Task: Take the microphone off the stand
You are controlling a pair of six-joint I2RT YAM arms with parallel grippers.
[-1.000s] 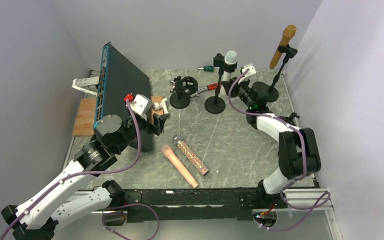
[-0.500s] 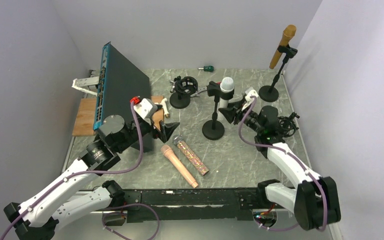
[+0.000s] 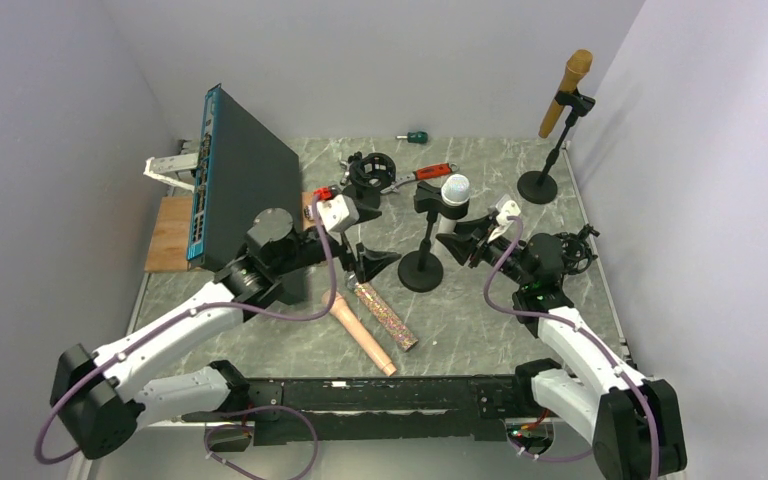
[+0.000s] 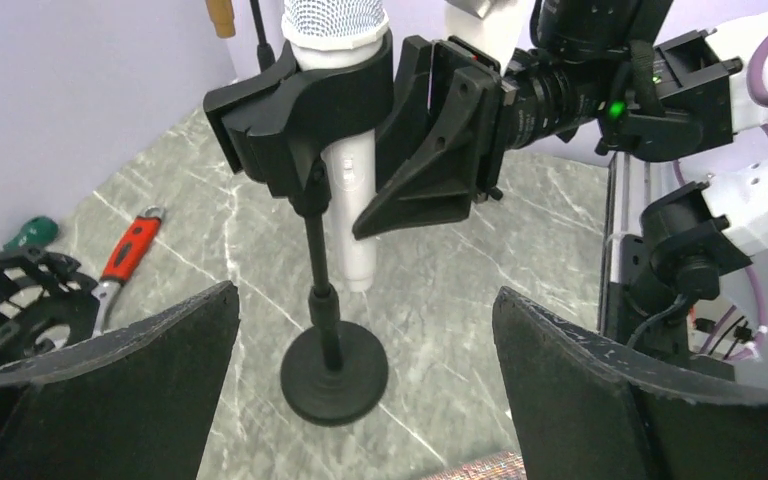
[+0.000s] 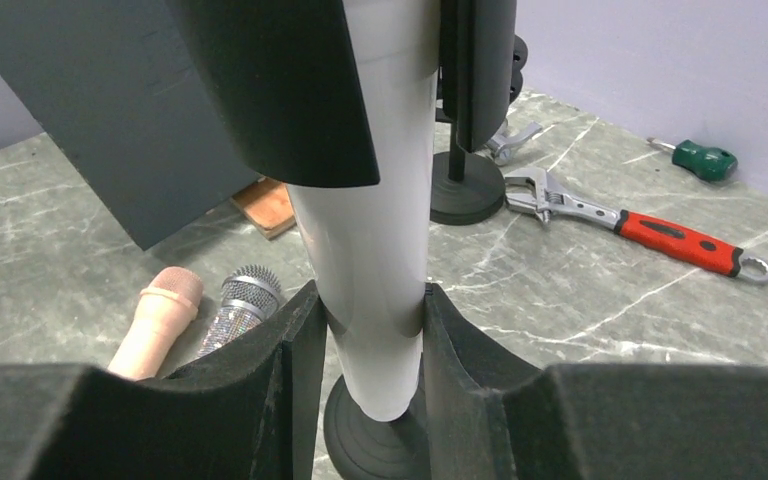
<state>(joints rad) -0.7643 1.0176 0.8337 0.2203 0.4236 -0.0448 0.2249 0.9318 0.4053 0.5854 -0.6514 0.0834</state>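
On the top camera you see the white microphone (image 3: 455, 190) standing in the black clip (image 3: 428, 195) of the middle stand (image 3: 421, 272), near the centre of the table (image 3: 480, 315). The right gripper (image 3: 462, 244) reaches in from its right, and the left gripper (image 3: 380, 262) sits just left of the stand's base. That view does not let you judge the grip itself.

Your right wrist camera does. Both foam pads (image 5: 298, 350) press against the lower end of the smooth white barrel, one on each side, so that pincer is clamped on the microphone below the clip. The barrel's bottom end hangs free above the round base.

The left wrist camera gives you the other arm. Its two fingers (image 4: 150, 350) are spread wide with nothing between them, and the stand's thin stem and base show ahead in the gap (touching neither finger). From here you also see the right gripper's black fingers meeting the barrel from the right.

The microphone has a grey mesh head above the clip and a plain white body that narrows slightly towards the bottom and runs down beside the stem.

The top view shows you the pink microphone (image 3: 358, 332) and the glittery one (image 3: 384, 314) lying flat in front of the stand.
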